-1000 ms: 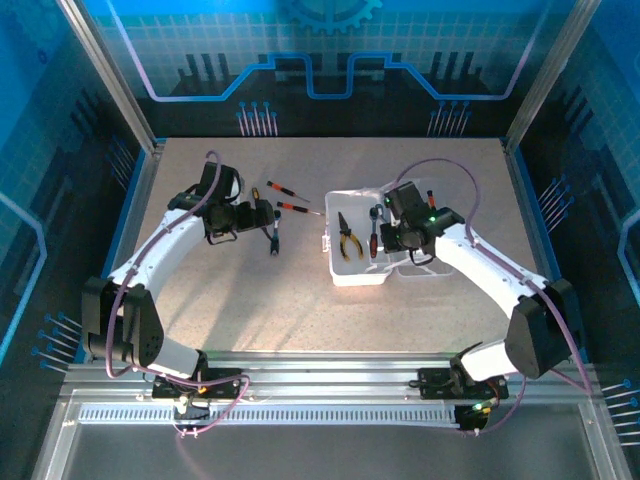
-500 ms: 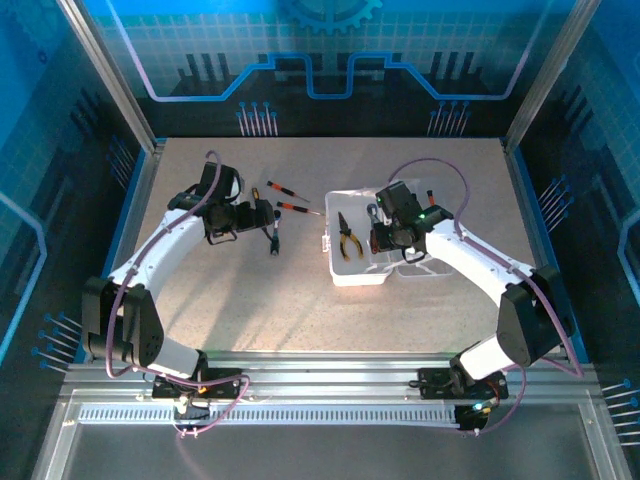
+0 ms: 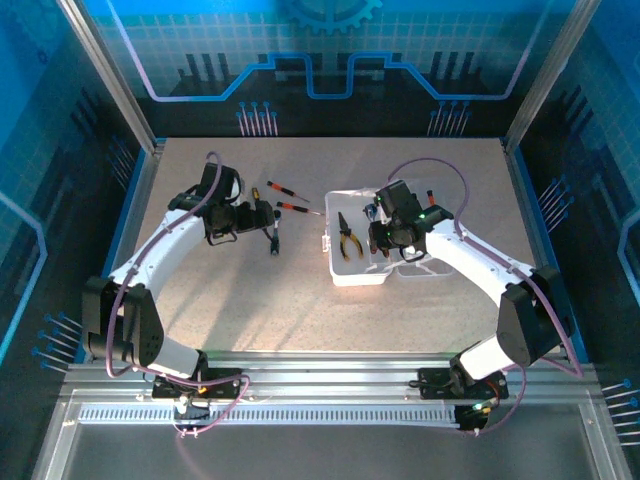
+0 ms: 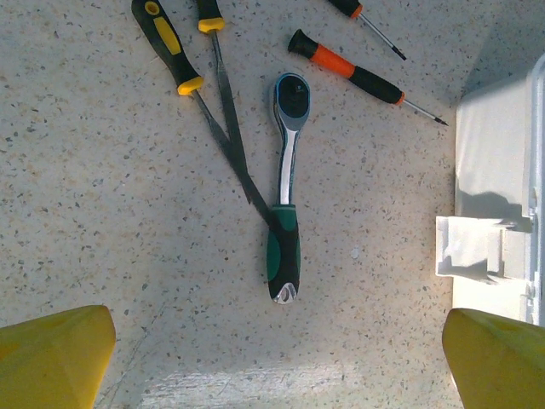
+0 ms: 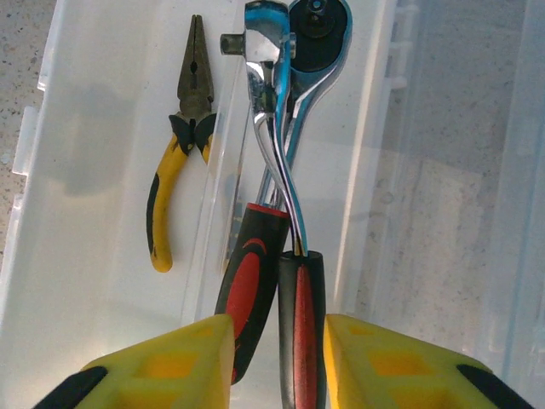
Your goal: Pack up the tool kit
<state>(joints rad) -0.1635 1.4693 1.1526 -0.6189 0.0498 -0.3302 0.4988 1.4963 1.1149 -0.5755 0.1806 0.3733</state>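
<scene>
The clear plastic case (image 3: pixel 350 272) lies open at mid-table with yellow-handled pliers (image 5: pixel 174 187) in its left part. Two chrome ratchets with red-and-black handles (image 5: pixel 294 281) lie crossed, one over the other, in the case (image 5: pixel 85 128). My right gripper (image 5: pixel 278 362) hovers over their handles, open, with the yellow fingers (image 5: pixel 179 358) straddling both. My left gripper (image 4: pixel 277 366) is wide open above bare table, just short of a green-handled ratchet (image 4: pixel 283 247). An orange-and-black screwdriver (image 4: pixel 358 77) and two yellow-and-black-handled tools (image 4: pixel 170 43) lie beyond it. From above, the left gripper (image 3: pixel 265 222) sits left of the case.
The case's hinged lid (image 3: pixel 430 265) lies flat to the right of the tray. Two red-handled screwdrivers (image 3: pixel 290 200) rest between the left gripper and the case. Blue enclosure walls and metal posts (image 3: pixel 110 90) bound the table.
The right gripper's jaws have spread apart over the ratchet handles, and the right arm has shifted slightly left over the case. The left arm has not moved.
</scene>
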